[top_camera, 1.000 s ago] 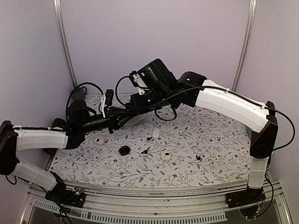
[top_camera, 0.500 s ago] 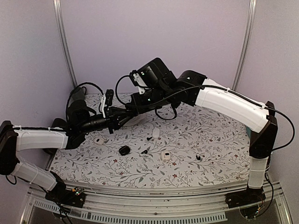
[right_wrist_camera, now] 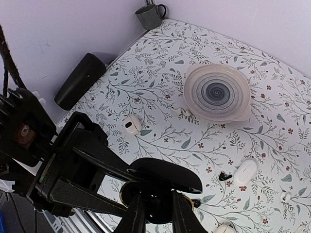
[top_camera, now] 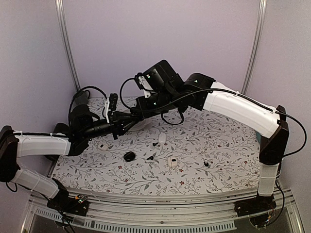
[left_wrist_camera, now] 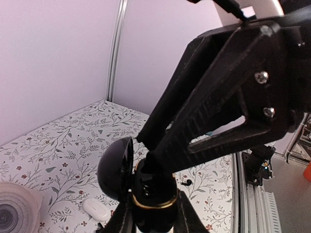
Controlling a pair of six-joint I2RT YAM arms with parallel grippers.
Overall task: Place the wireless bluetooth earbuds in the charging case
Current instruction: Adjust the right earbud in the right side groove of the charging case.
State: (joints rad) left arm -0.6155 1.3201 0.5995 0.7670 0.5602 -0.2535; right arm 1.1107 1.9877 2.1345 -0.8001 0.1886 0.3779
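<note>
My left gripper [top_camera: 127, 124] is shut on the black charging case [left_wrist_camera: 153, 196], which has a gold rim, and holds it above the table with its lid [left_wrist_camera: 116, 167] open. My right gripper [top_camera: 139, 116] points down into the open case; its near-closed fingertips [right_wrist_camera: 137, 209] pinch a small glossy black earbud [right_wrist_camera: 159, 206] that is mostly hidden. The case lid also shows in the right wrist view [right_wrist_camera: 167, 174]. Another black earbud [right_wrist_camera: 224, 175] lies on the table next to a white case [right_wrist_camera: 245, 171]; it also shows in the left wrist view [left_wrist_camera: 187, 182].
White cases [top_camera: 103, 145] [top_camera: 162, 139] [top_camera: 172, 161] and small black pieces [top_camera: 129, 156] [top_camera: 150, 157] [top_camera: 207, 165] lie on the floral cloth. A bowl [right_wrist_camera: 217, 92], a mug [right_wrist_camera: 149, 15] and a black cylinder [right_wrist_camera: 80, 80] stand at the back.
</note>
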